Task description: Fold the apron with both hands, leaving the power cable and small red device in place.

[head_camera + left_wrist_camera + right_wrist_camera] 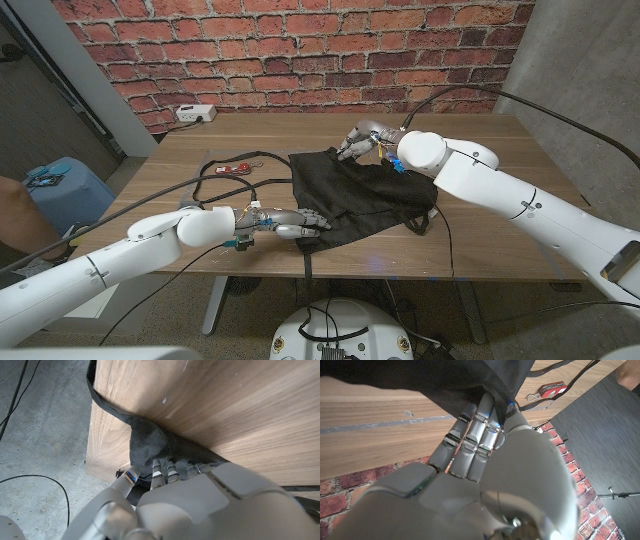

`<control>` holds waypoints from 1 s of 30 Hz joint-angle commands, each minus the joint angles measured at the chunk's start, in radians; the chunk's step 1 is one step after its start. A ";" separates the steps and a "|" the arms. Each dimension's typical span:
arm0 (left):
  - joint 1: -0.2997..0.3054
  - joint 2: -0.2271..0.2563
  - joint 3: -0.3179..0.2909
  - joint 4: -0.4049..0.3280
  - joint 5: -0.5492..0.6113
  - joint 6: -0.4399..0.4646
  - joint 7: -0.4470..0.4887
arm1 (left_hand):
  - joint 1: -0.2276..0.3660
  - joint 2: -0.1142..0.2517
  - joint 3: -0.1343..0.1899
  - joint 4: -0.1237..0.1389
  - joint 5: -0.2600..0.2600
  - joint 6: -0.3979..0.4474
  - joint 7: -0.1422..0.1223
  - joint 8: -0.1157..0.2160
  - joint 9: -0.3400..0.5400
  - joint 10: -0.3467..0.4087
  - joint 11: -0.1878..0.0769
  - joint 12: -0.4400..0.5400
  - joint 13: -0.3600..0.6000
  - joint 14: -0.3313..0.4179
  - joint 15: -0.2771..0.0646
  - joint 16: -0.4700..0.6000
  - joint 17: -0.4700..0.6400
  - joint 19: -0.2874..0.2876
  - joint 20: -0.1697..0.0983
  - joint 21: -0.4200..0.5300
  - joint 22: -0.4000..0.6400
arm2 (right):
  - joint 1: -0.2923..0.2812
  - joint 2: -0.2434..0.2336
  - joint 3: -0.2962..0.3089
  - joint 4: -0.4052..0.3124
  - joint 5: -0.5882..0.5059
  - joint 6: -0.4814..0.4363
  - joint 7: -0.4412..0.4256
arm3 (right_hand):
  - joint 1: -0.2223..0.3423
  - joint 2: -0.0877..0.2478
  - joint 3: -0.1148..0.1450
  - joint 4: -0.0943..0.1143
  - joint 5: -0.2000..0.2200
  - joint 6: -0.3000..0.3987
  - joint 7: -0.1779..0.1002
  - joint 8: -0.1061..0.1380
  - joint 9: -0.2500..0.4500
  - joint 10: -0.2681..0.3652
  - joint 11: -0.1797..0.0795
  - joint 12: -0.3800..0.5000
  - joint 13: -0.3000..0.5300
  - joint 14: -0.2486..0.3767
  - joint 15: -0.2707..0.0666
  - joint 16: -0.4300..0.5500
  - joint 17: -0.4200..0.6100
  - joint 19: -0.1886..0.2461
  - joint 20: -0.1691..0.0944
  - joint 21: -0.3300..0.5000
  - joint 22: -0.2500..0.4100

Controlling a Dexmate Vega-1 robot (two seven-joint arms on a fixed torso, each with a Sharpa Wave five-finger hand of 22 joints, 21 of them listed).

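Black apron (360, 195) lies crumpled at approx the middle of the wooden bench (500, 215), spread from the far-centre toward the near edge, w/ a strap (305, 262) hanging off the near edge. Left hand (290, 222) sits at the apron's near-left corner, fingers (308, 218) stretched out onto the cloth; left wrist view shows the fingertips (170, 467) pressed into a bunched fold of the apron (150, 442) right by the bench (225, 415) edge, w/ the strap (107, 402) trailing along that edge, but can't tell whether the cloth is really pinched or just touched. Right hand (362, 140) is at the apron's far edge, fingers curled down at the cloth; in the right wrist view its fingers (475, 430) reach straight out, close together, tips meeting the apron (445, 380) hem, grip itself hidden behind the fingers, so can't tell if it has hold. Small red device (235, 169) lies on the bench left of the apron, near but apart from it, also seen past the right hand's fingertips (552, 391). Black apron strap (225, 185) loops across the bench's left part, round the red device and toward the apron's left side. White power strip (195, 113) sits at the far-left corner against the brick wall (300, 50). Blue bin (65, 190) stands on the floor left of the bench.
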 commanded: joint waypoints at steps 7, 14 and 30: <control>0.007 -0.004 -0.002 0.005 0.003 -0.007 0.018 | 0.014 0.000 0.004 -0.006 0.001 0.000 0.000 -0.002 0.004 0.002 -0.012 -0.003 -0.001 -0.040 -0.004 -0.002 -0.001 -0.092 -0.005 0.001 0.004 | -0.002 0.009 -0.015 -0.038 0.035 -0.045 -0.023 | 0.011 0.005 -0.005 0.002 -0.002 0.002 0.008 -0.004 0.006 0.011 0.003 0.000 0.005 0.002 -0.053 -0.007 0.004 0.005 0.008 0.007 0.004; -0.001 -0.011 0.001 0.021 0.006 -0.023 0.022 | 0.015 0.000 0.003 -0.007 0.001 0.001 -0.001 -0.001 0.004 0.001 -0.011 -0.003 -0.001 -0.040 -0.004 -0.002 -0.001 -0.092 -0.005 0.001 0.004 | -0.008 0.021 -0.015 -0.049 0.064 -0.068 -0.036 | 0.012 0.006 -0.008 0.002 -0.003 0.000 0.011 -0.006 0.007 0.008 0.004 -0.004 0.005 0.003 -0.054 -0.011 0.005 0.007 0.011 0.008 0.004; -0.016 -0.027 0.007 0.057 -0.005 -0.053 0.019 | 0.020 0.000 0.002 -0.010 0.001 -0.001 -0.001 -0.002 0.004 0.001 -0.011 -0.003 -0.001 -0.039 -0.004 -0.002 -0.001 -0.092 -0.005 0.002 0.004 | 0.006 0.037 -0.044 -0.045 0.109 -0.094 -0.050 | 0.014 0.008 -0.014 0.002 -0.003 0.000 0.014 -0.008 0.008 0.009 0.003 -0.006 0.006 0.005 -0.053 -0.015 0.008 0.007 0.010 0.008 0.004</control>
